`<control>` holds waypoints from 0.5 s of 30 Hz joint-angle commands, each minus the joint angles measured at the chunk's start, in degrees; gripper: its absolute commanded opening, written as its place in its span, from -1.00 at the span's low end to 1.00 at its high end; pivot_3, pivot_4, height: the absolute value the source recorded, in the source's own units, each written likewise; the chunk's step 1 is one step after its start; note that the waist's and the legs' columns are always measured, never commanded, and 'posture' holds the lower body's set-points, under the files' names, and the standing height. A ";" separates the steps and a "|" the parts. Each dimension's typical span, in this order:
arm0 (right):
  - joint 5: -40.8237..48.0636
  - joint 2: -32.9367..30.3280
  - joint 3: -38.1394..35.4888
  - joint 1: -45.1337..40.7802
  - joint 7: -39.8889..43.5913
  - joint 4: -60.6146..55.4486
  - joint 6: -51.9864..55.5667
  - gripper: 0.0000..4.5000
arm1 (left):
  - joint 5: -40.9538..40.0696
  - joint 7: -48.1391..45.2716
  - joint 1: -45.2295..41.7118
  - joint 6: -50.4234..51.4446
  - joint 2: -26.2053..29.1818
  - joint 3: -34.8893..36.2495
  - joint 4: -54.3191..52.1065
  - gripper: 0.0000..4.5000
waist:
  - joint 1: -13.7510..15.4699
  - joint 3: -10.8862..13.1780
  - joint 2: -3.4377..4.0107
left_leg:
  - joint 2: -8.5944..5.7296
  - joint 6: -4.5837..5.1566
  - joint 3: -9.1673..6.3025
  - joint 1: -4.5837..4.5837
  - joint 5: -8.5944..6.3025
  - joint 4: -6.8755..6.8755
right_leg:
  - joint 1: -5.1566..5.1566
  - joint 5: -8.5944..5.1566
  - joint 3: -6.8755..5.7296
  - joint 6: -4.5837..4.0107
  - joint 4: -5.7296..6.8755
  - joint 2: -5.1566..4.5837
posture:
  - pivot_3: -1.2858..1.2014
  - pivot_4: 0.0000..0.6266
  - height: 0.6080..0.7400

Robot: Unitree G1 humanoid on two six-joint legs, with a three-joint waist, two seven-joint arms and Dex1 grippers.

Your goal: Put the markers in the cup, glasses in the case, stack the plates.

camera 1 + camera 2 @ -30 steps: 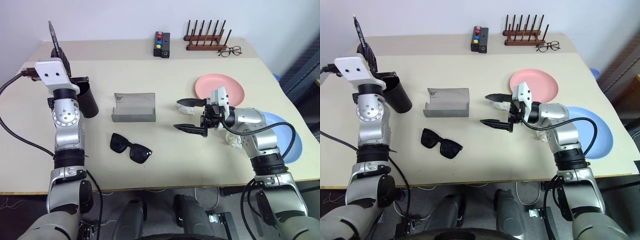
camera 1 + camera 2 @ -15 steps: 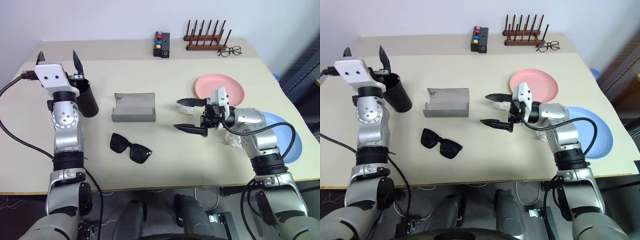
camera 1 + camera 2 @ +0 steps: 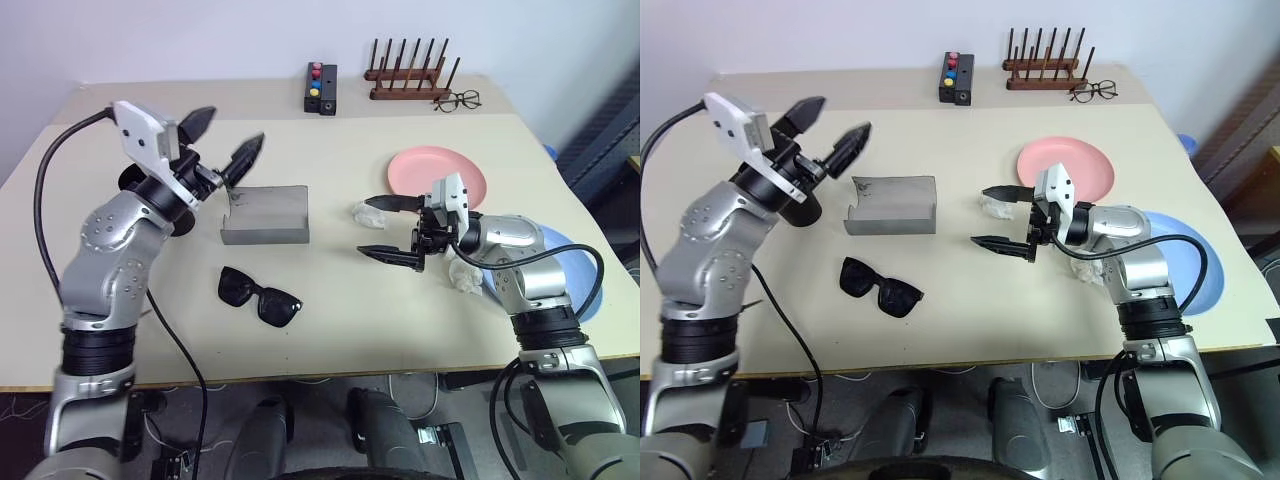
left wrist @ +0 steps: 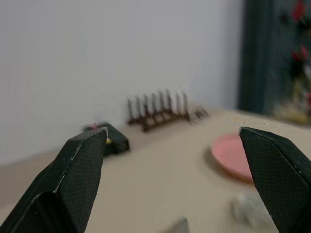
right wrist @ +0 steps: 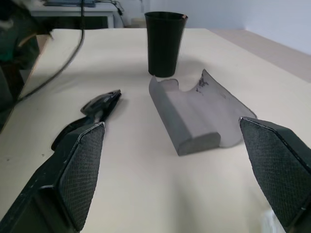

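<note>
Nearest the counter's front edge lie the glasses, untouched, just in front of the open case. The right tool hovers mid-counter, fingers apart, empty. The left tool, which gripped a marker a second ago, has dropped it into the cup and swung toward the case, fingers spread. Markers look done; glasses probably next.

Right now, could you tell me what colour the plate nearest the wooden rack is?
Salmon pink; the plate shows best in the left eye view.
</note>
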 commanded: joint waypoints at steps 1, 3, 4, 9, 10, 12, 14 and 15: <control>-0.99 -0.73 -1.67 0.92 -2.47 -1.00 -1.24 1.00 | 5.15 -5.32 -2.93 1.94 3.75 -4.29 2.07 0.97 | 0.08 0.00 0.00 | 0.02 0.00 0.00 0.01 0.00 0.00 | 0.00 -0.03 0.01 -0.09 0.00 0.02 | 0.03 -0.52 1.00; -1.53 -0.97 -2.09 1.89 -3.64 -1.29 -1.76 1.00 | 5.36 -9.96 -6.11 2.97 4.86 -5.68 6.55 0.97 | 0.27 0.02 0.03 | 0.05 0.00 -0.01 -0.01 0.00 0.04 | 0.00 -0.03 0.00 -0.13 0.01 0.07 | 0.03 -0.52 1.00; -1.78 -1.06 -2.33 2.45 -4.27 -1.50 -2.02 1.00 | 5.53 -11.94 -8.31 4.41 5.35 -6.36 9.59 0.97 | 0.30 0.02 0.02 | 0.05 0.00 0.00 -0.02 0.01 0.05 | 0.00 -0.03 0.01 -0.14 0.00 0.07 | 0.03 -0.52 1.00; -2.62 -1.80 -3.18 5.70 -6.92 -2.79 -3.17 1.00 | 13.10 -27.54 -19.91 0.52 8.64 -13.46 29.13 0.97 | 0.18 0.03 0.03 | 0.05 0.01 0.02 -0.10 0.00 0.06 | -0.02 0.01 0.00 -0.07 -0.06 0.09 | 0.03 -0.52 1.00; -2.79 -1.93 -3.35 6.06 -7.38 -2.65 -3.44 1.00 | 14.76 -30.20 -22.28 -1.33 8.38 -14.72 33.41 0.97 | 0.15 0.03 0.03 | 0.05 0.01 0.04 -0.10 0.00 0.04 | -0.04 0.03 0.00 -0.01 -0.08 0.08 | 0.03 -0.52 1.00; -3.01 -2.17 -3.84 7.16 -8.56 -3.14 -3.59 1.00 | 17.53 -36.94 -26.66 -5.38 7.76 -17.11 41.28 0.97 | 0.10 0.03 0.04 | 0.05 0.01 0.04 -0.14 0.00 0.02 | -0.07 0.05 0.00 0.02 -0.09 0.08 | 0.03 -0.52 1.00; -3.25 -2.33 -4.37 8.33 -9.99 -3.92 -3.32 1.00 | 19.60 -42.90 -30.94 -8.03 6.41 -18.81 48.45 0.97 | 0.16 0.03 0.04 | 0.06 0.01 0.04 -0.18 0.00 0.01 | -0.11 0.05 0.00 0.02 -0.08 0.09 | 0.03 -0.52 1.00; -3.37 -2.42 -4.55 8.93 -10.62 -4.37 -3.14 1.00 | 21.20 -45.31 -32.71 -10.19 5.74 -19.85 51.88 0.97 | 0.17 0.03 0.04 | 0.06 0.01 0.04 -0.22 0.00 0.02 | -0.14 0.05 0.00 0.02 -0.09 0.09 | 0.03 -0.52 1.00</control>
